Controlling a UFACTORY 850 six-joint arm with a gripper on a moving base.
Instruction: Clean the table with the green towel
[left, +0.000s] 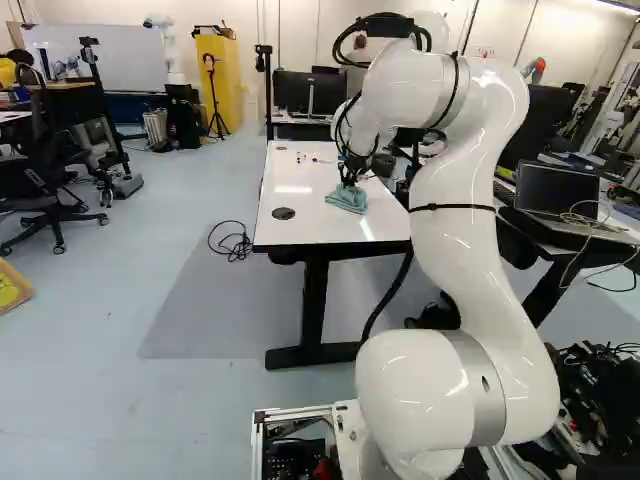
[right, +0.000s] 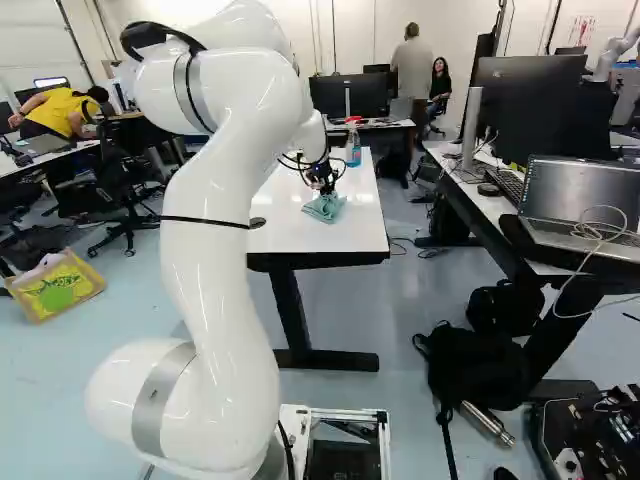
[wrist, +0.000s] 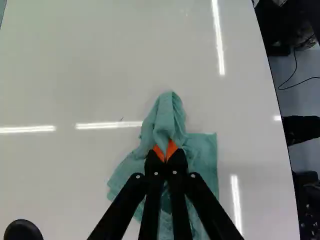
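Wrist view: pale green cloth towel (wrist: 202, 155) directly under the black two-fingered, orange-padded pincer (wrist: 165, 151).
From here the pincer looks nearly closed, nipping a gathered fold; the rest spreads beneath it on the glossy white rectangular worktop (wrist: 75, 75). The towel's longer run follows the fingers' line, so a forward wipe would probably lead with the bunched peak.

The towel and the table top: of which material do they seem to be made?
The green towel looks like soft, matt cloth, perhaps microfibre or cotton: it bunches into loose folds. The table top seems a smooth, glossy white laminate or coated board: lights reflect in it as crisp streaks.
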